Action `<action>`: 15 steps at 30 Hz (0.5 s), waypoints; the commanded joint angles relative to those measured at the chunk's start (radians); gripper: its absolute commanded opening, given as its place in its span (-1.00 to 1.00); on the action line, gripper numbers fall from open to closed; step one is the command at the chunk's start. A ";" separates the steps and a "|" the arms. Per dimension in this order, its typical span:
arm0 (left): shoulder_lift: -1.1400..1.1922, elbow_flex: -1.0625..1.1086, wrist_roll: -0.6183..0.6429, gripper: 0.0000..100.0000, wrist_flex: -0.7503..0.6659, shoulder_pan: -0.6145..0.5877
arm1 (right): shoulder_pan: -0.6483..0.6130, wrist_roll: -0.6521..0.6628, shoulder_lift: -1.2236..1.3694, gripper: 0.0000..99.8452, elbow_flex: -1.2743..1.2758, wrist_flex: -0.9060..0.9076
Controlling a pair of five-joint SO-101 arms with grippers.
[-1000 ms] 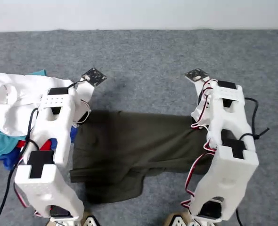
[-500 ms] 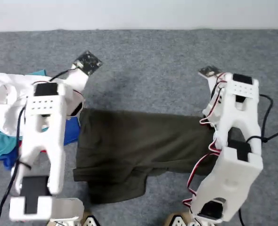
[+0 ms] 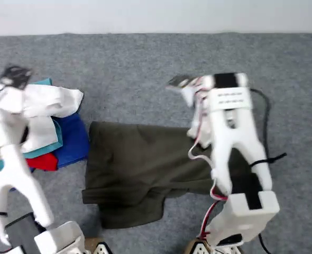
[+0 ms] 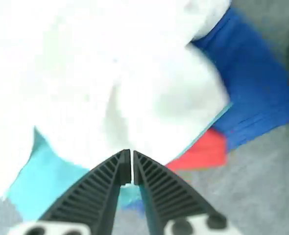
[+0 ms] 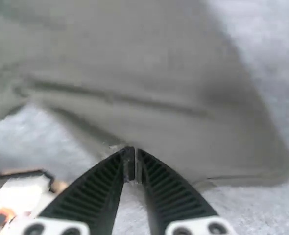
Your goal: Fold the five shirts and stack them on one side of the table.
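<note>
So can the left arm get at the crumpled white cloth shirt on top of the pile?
Probably yes. The left claw hangs over the crumpled white cloth shirt, which lies uppermost with nothing covering it. The claw is shut, so it must open first.

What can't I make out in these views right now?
- High view: the right arm covers the olive shirt's right end.
- High view: the shirt pile runs past the left edge and under the left arm, so its count is unclear.
- Left wrist view: whether the left hand touches the white shirt cannot be told.
</note>
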 commanded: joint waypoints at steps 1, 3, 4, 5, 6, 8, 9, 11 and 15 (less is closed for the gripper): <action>-0.037 -0.033 -0.054 -0.97 0.006 -0.106 | -0.151 -0.048 -0.102 -0.72 0.101 0.039; -0.035 -0.033 -0.071 -0.97 -0.011 -0.146 | -0.240 -0.104 -0.111 -0.58 0.147 0.035; -0.035 -0.027 -0.087 -0.97 -0.020 -0.160 | -0.289 -0.126 -0.111 -0.54 0.158 0.027; -0.035 -0.016 -0.104 -0.97 -0.029 -0.169 | -0.335 -0.144 -0.110 -0.54 0.166 0.018; -0.035 -0.005 -0.121 -0.97 -0.035 -0.176 | -0.386 -0.163 -0.105 -0.55 0.173 0.001; -0.035 0.016 -0.140 -0.97 -0.037 -0.180 | -0.495 -0.199 -0.090 -0.57 0.186 -0.030; -0.029 0.024 -0.143 -0.97 -0.032 -0.180 | -0.542 -0.215 -0.079 -0.57 0.189 -0.048; -0.014 0.030 -0.143 -0.97 -0.031 -0.181 | -0.622 -0.247 -0.048 -0.57 0.189 -0.079; 0.021 0.025 -0.143 -0.97 -0.031 -0.207 | -0.722 -0.282 0.015 -0.57 0.183 -0.128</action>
